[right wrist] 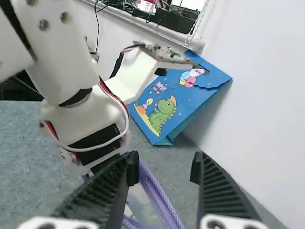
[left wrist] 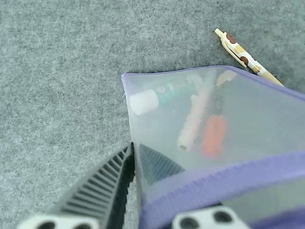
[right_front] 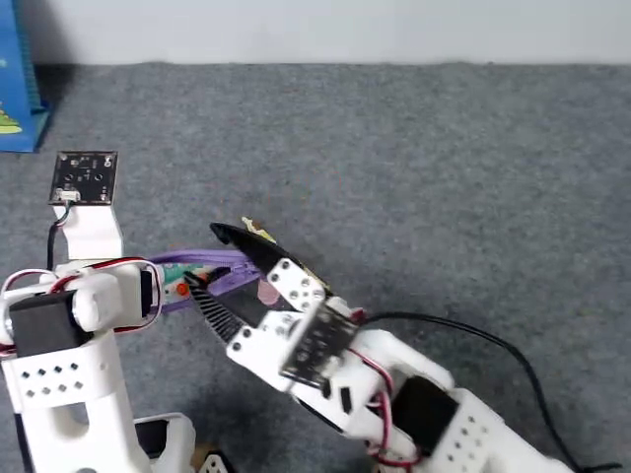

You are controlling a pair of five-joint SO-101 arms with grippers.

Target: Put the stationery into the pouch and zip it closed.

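The left gripper (left wrist: pixel 135 157) is clenched on one edge of the pouch (left wrist: pixel 257 119), which has stationery (left wrist: pixel 194 119) inside and a pen (left wrist: pixel 243 56) lying on the table (left wrist: pixel 57 71) just past it, while the right gripper (right wrist: pixel 164 167) gapes above its purple zip (right wrist: pixel 155 188).

Grey carpet (right_front: pixel 414 158) meets a white wall (right_front: pixel 325 30); blue dinosaur bag (right wrist: pixel 178 102) leans there.
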